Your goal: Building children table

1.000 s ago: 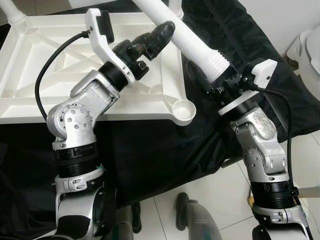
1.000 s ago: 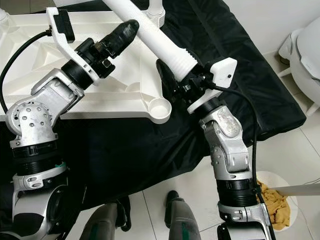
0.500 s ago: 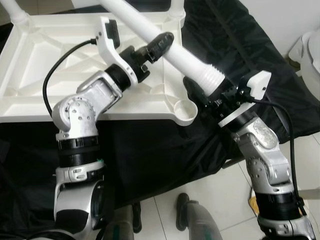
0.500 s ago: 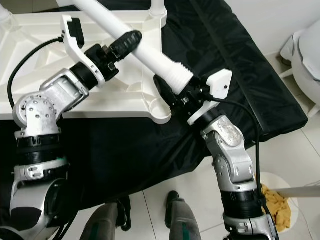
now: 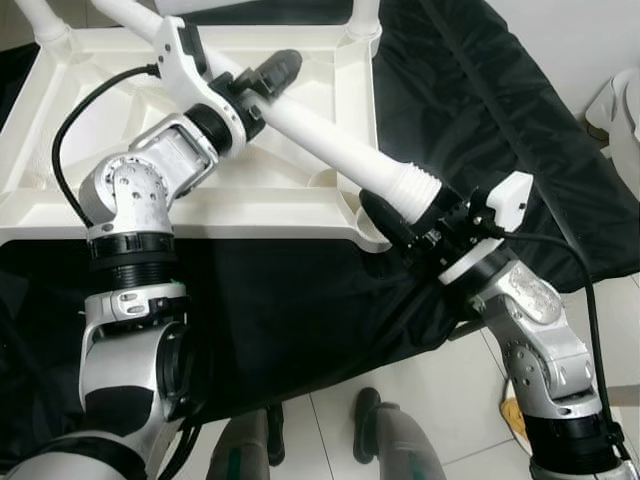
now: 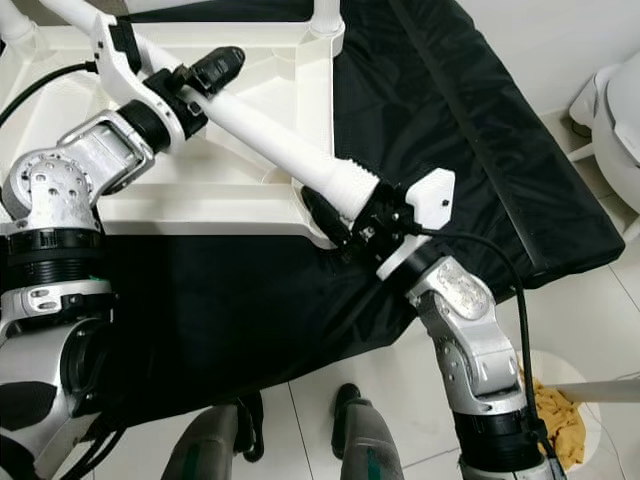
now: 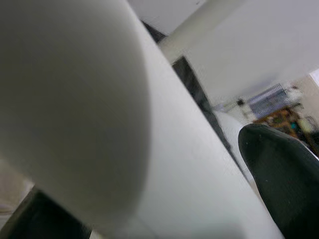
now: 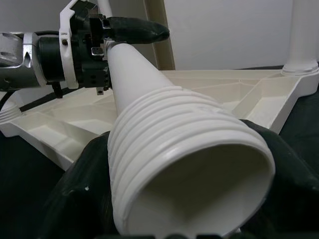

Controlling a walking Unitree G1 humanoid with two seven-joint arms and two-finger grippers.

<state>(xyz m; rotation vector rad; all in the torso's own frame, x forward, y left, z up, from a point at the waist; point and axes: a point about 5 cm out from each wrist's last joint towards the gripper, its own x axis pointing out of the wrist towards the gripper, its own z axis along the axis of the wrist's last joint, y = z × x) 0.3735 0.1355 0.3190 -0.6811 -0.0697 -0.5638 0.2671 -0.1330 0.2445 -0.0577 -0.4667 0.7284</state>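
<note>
1. We have the white tabletop [image 5: 200,200] lying upside down on a black cloth [image 5: 470,110] spread over a table, ribbed underside up.
2. At its far edge, white legs already stand in their corner sockets: one at the far right corner [image 5: 362,15] and one at the far left [image 5: 45,20]. So part of the assembly looks done.
3. We carry a loose leg [image 5: 320,140] slanted across the tabletop. Our right hand [image 5: 425,225] is clenched around its threaded end, and our left hand [image 5: 262,80] grips the shaft further up.
4. The threaded end hangs just beside the near right corner socket [image 5: 362,215], not yet seated.
5. We judge what remains: tip this leg upright, screw it in, fit any socket still open, then turn the table over.
</note>
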